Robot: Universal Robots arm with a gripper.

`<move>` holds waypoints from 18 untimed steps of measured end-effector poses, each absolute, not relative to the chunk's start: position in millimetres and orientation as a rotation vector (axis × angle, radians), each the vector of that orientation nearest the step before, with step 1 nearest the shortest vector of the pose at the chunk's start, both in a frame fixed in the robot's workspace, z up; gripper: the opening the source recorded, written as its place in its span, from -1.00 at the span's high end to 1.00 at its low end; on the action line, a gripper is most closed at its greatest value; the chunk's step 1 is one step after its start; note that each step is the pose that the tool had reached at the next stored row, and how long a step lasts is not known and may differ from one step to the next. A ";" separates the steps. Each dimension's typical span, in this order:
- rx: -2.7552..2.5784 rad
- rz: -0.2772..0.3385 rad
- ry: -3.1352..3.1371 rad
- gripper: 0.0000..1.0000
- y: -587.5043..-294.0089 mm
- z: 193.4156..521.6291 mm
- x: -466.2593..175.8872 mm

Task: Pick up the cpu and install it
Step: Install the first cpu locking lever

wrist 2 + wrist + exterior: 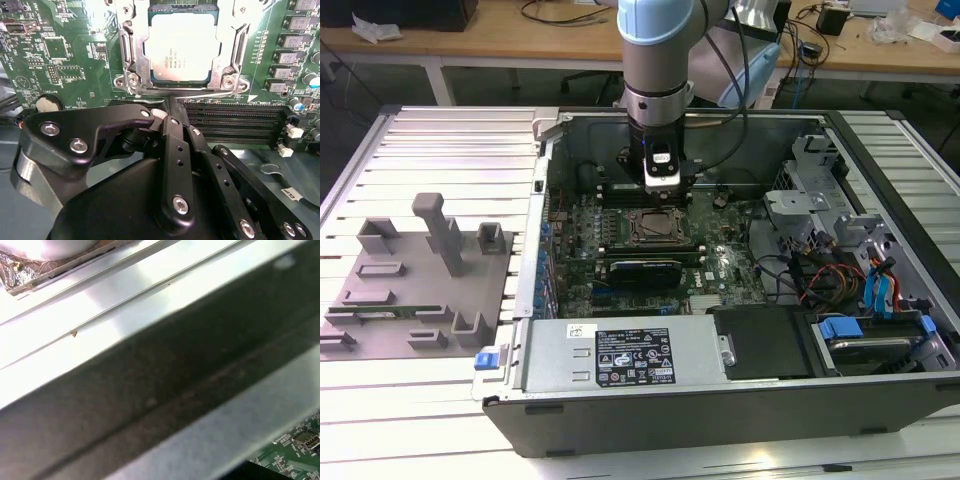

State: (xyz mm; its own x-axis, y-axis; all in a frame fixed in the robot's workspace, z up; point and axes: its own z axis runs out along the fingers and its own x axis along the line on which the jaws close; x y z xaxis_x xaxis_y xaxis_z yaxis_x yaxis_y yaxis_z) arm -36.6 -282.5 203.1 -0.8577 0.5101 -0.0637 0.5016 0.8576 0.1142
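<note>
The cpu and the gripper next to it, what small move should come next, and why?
Probably raise the gripper straight up a little. The cpu already lies flat inside the socket frame, and the gripper sits shut on nothing at the frame's edge.

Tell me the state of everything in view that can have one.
cpu, seated in the socket, silver top showing.
socket, metal frame flat around the cpu.
gripper, low beside the socket.
memory slots, empty.
computer case, lying open, side panel off.
</note>
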 end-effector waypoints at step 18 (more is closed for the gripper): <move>0.799 0.110 2.935 0.79 -281.4 204.2 -36.5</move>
State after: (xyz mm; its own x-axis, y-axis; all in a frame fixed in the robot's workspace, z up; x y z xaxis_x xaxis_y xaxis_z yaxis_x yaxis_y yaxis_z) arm -36.5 -281.4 204.2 -0.8577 0.5085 -0.0754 0.5015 0.8599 0.0951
